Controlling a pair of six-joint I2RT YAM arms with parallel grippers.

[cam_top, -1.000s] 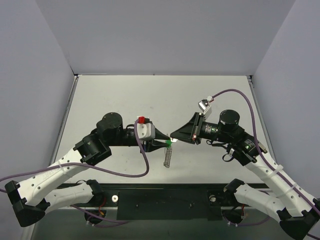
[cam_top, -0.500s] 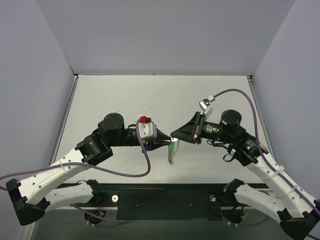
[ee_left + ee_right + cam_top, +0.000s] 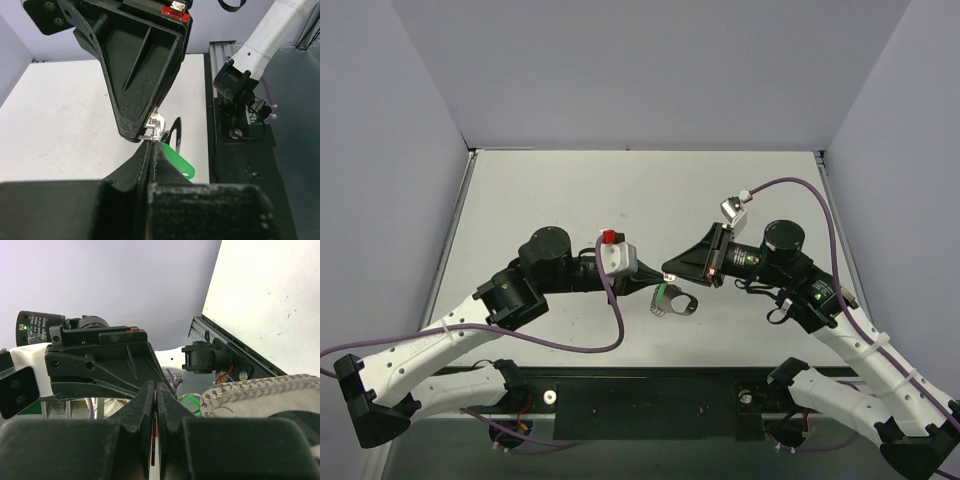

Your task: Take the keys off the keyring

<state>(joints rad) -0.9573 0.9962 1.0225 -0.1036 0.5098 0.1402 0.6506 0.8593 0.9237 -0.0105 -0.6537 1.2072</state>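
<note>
My left gripper (image 3: 656,290) and right gripper (image 3: 667,272) meet tip to tip above the table's near middle. In the left wrist view, my left fingers (image 3: 150,150) are pressed shut on the keyring's edge, and its green tag (image 3: 176,160) hangs just right of them. A small silver key (image 3: 155,124) sits at the tip of my right gripper (image 3: 142,131), which is shut on it. In the right wrist view, my right fingers (image 3: 156,390) are closed, and the thin wire keyring (image 3: 192,400) and its silvery chain (image 3: 260,387) hang close by, blurred. The chain (image 3: 677,304) curls below both tips.
The white table (image 3: 620,200) lies under both arms, with grey walls on three sides. A black mounting rail (image 3: 650,395) runs along the near edge. Purple cables (image 3: 610,320) loop from each wrist.
The chain hung straight down below the tips one second ago; it has swung up and now curls to the right. My left gripper has closed.
</note>
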